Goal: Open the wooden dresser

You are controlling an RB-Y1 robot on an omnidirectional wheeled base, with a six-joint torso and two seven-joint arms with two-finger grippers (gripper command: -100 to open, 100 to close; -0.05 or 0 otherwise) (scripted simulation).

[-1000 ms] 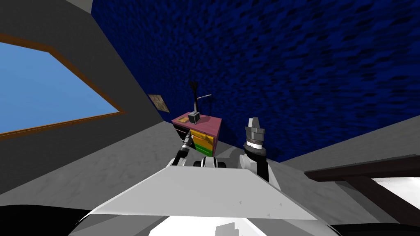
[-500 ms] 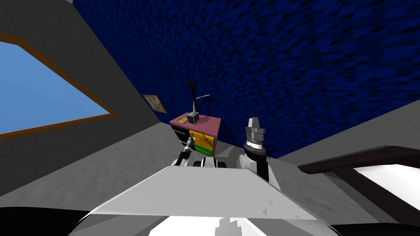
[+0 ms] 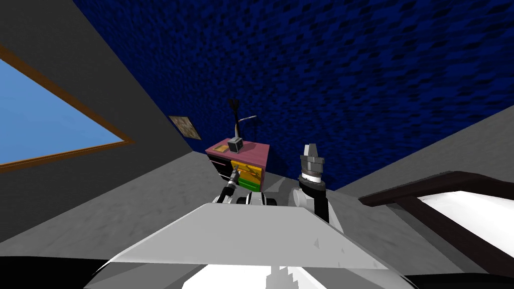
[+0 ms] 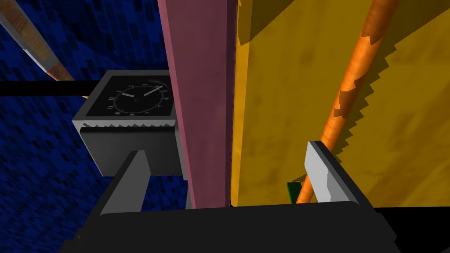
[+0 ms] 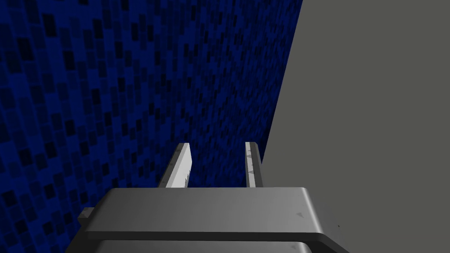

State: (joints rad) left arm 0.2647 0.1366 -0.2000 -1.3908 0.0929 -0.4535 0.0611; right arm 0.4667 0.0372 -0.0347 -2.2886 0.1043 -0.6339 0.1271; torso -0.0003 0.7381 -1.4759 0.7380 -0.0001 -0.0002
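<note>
Since one second ago my head and base have turned a little, so the window (image 3: 45, 115) on the left slid toward the edge and the dark bed frame (image 3: 431, 183) on the right came further in. The left arm also came slightly lower, toward the drawers.

Right of the window a small picture (image 3: 184, 127) hangs on the blue wall. Next is the dresser (image 3: 252, 149), standing against the blue wall. It has a pink top with a small clock (image 4: 132, 100) on it, a yellow drawer (image 4: 281, 114) below, and a green drawer (image 3: 250, 185) under that.

The left gripper (image 4: 226, 151) is at the upper edge of the yellow drawer, its fingers spread wide and holding nothing. The orange handle (image 4: 353, 83) passes just behind one finger (image 4: 318, 169), and I cannot tell if they touch. The bar is not centred in the gap.

Further right, the right gripper (image 3: 311, 149) is raised, its fingers drawn close together around nothing.

I judge the step in hand to be the approach to the handle. The next move calls for shifting the hand sideways until the bar lies between the fingers, then closing and pulling straight out.
</note>
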